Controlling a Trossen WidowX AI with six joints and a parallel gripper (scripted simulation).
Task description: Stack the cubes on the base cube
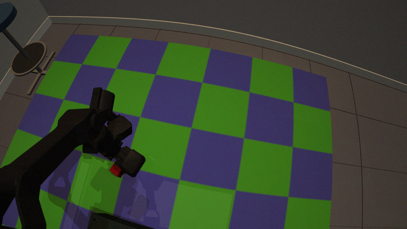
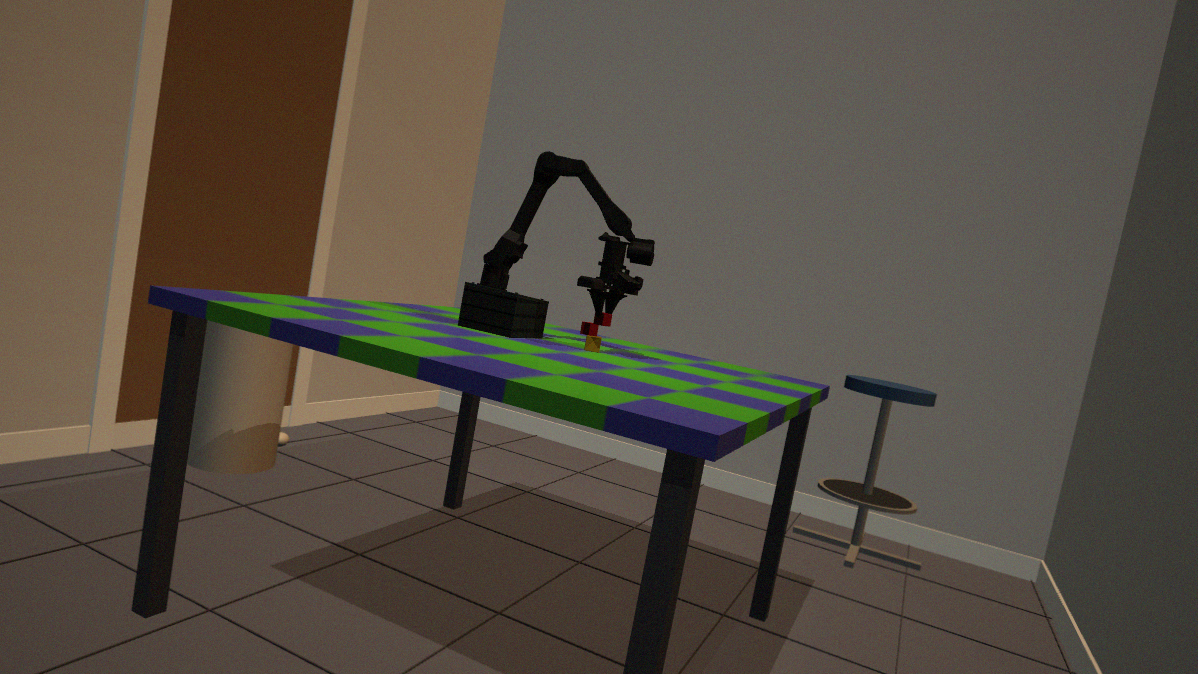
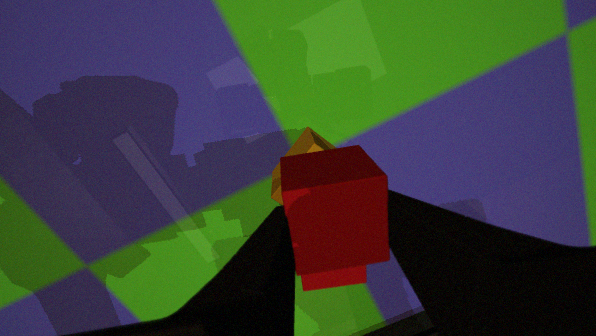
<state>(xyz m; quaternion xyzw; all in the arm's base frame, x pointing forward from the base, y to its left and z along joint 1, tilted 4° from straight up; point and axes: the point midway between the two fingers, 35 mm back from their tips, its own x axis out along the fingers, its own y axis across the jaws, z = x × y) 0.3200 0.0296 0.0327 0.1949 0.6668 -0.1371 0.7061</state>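
the gripper [image 1: 119,161] [image 2: 604,316] [image 3: 332,208] grips one red cube [image 2: 606,319] [image 3: 340,227] above the yellow base cube [image 2: 593,343] [image 3: 301,144], inward of the counter's [image 1: 216,156] [image 2: 557,394] edges; another red cube [image 1: 115,170] [image 2: 588,328] [image 3: 334,278] caps the base.

It looks like a plain room with a robot workstation; which kind cannot be told. A green-and-purple checkered table with dark legs [image 1: 218,105] [image 2: 552,389] bears a black jointed robot arm [image 1: 68,128] [image 2: 599,188]. Around the table lies grey-brown tiled flooring [image 1: 378,142] [image 2: 351,502]; near it stands a blue-seated round stool [image 1: 6,15] [image 2: 889,391].
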